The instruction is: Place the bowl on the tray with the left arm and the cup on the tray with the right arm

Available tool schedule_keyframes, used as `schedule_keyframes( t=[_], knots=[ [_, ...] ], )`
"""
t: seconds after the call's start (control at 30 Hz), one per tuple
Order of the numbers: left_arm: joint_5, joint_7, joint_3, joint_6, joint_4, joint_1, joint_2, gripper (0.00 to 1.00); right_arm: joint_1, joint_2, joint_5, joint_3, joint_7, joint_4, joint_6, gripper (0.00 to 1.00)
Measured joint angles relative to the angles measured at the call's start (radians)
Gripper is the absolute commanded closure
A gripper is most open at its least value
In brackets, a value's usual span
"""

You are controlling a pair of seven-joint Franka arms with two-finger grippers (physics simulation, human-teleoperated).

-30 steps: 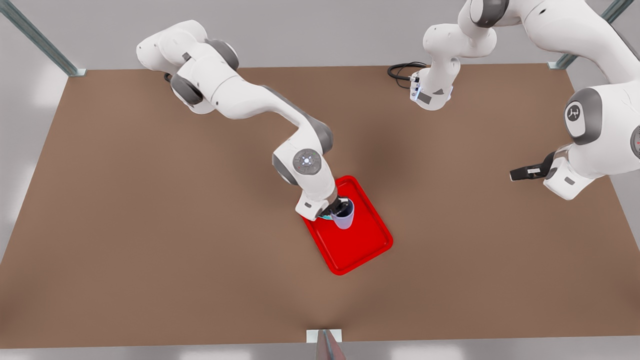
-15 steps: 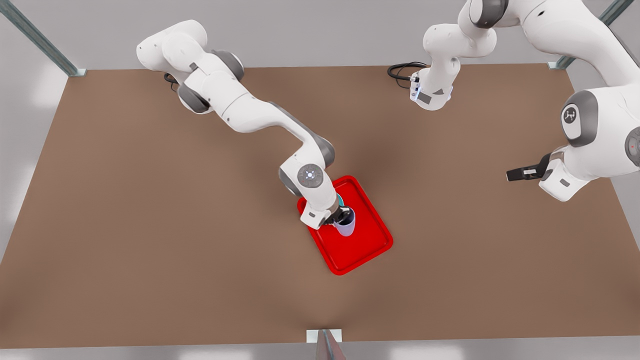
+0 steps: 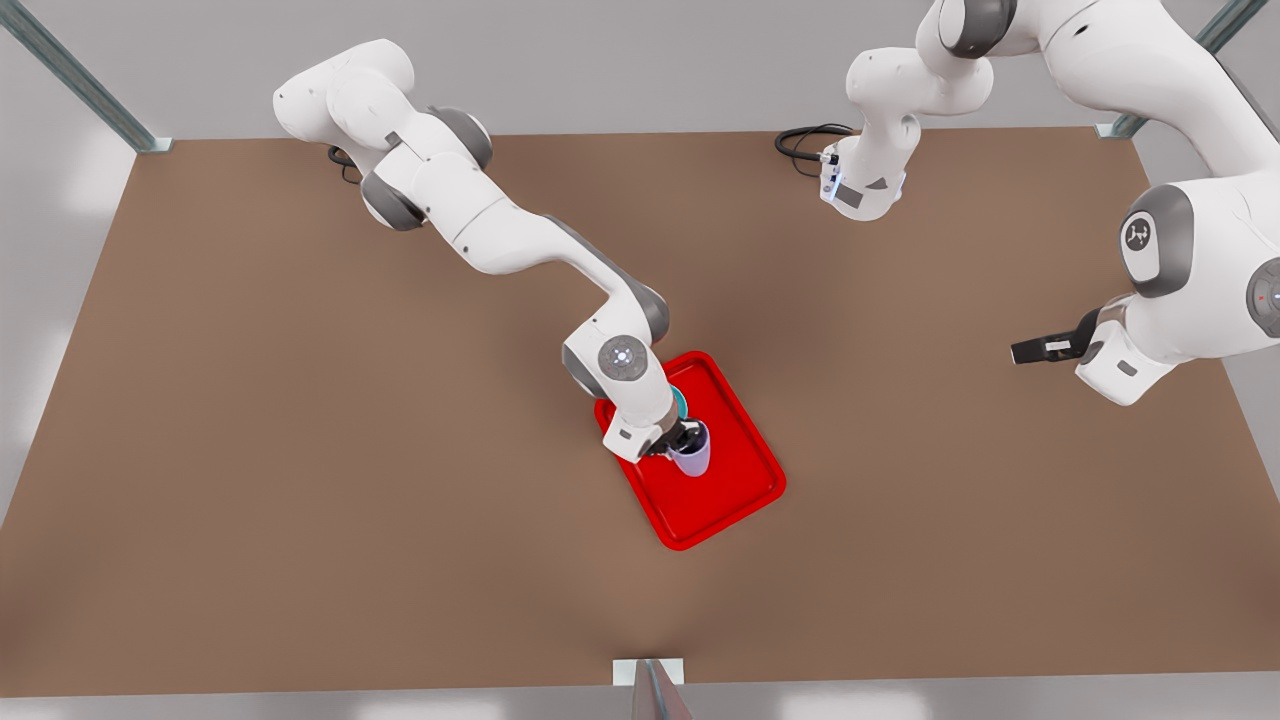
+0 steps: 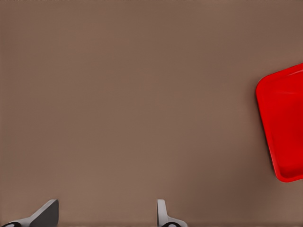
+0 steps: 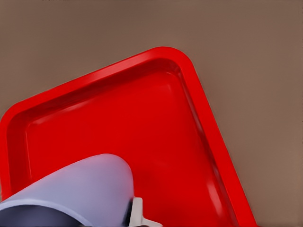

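Cup (image 3: 692,452) gripped by right gripper (image 3: 681,437) mid-tray (image 3: 735,480)

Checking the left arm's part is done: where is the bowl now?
In the front view the bowl sits on the tray, at its far end, just behind the cup, mostly hidden by the right arm.

brown table (image 3: 300,450); black cable (image 3: 800,142) at far edge; grey metal posts (image 3: 80,75) at far corners
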Motion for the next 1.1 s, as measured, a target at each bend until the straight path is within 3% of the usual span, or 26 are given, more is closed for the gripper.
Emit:
schedule_keyframes(
  t=[0.07,0.1,0.33,0.4,0.5,0.57,0.63,0.67,0.73,0.77,0.8,0.9,1.03,1.1],
  knots=[
    [0.0,0.0,0.0,0.0,0.0,0.0,0.0,0.0,0.0,0.0,0.001,0.0,-0.002,0.0,0.0,0.16],
    [0.0,0.0,0.0,0.0,0.0,0.0,0.0,0.0,0.0,0.0,0.001,0.0,-0.003,0.0,0.0,0.11],
    [0.0,0.0,0.0,-0.002,0.0,-0.001,0.0,0.0,0.0,0.0,0.001,0.0,-0.002,0.0,0.0,0.09],
    [0.0,0.0,0.0,-0.003,0.0,0.0,0.0,0.0,-0.001,-0.001,0.001,0.0,0.001,0.0,0.001,0.0],
    [0.0,0.0,0.0,-0.01,0.001,-0.002,-0.002,0.0,-0.011,-0.02,0.005,0.001,-0.006,-0.021,-0.004,0.0],
    [0.0,0.001,0.0,-0.009,0.0,0.0,-0.002,0.0,-0.046,-0.145,0.013,0.013,-0.013,-0.068,-0.066,0.0],
    [0.0,0.0,0.0,-0.011,0.0,0.0,-0.002,0.0,-0.15,-0.394,0.105,0.053,-0.049,-0.092,-0.378,0.0],
    [0.0,0.0,0.0,-0.011,0.0,0.0,-0.002,0.0,-0.205,-0.59,0.108,0.05,-0.132,-0.179,-0.526,0.0],
    [0.0,0.0,0.0,-0.011,0.0,-0.001,0.0,0.0,-0.436,-0.847,0.112,0.056,-0.322,-0.301,-0.848,0.0],
    [0.0,0.0,0.0,-0.011,0.0,-0.001,0.0,0.0,-0.535,-0.995,0.102,0.005,-0.459,-0.4,-0.902,0.0],
    [0.0,0.0,0.0,-0.011,0.0,0.0,0.0,0.0,-0.589,-1.019,0.111,-0.053,-0.479,-0.413,-0.947,0.0],
    [0.0,0.0,0.0,-0.009,0.0,0.0,0.0,0.0,-0.782,-1.026,0.122,-0.056,-0.56,-0.412,-0.968,0.0],
    [0.0,0.0,0.0,-0.009,0.0,0.0,0.0,0.0,-0.567,-1.02,0.129,-0.049,-0.438,-0.406,-0.965,0.0],
    [0.0,0.0,0.0,-0.009,0.001,0.0,0.0,0.0,-0.578,-1.017,0.15,-0.049,-0.43,-0.407,-0.962,0.0]
  ],
)
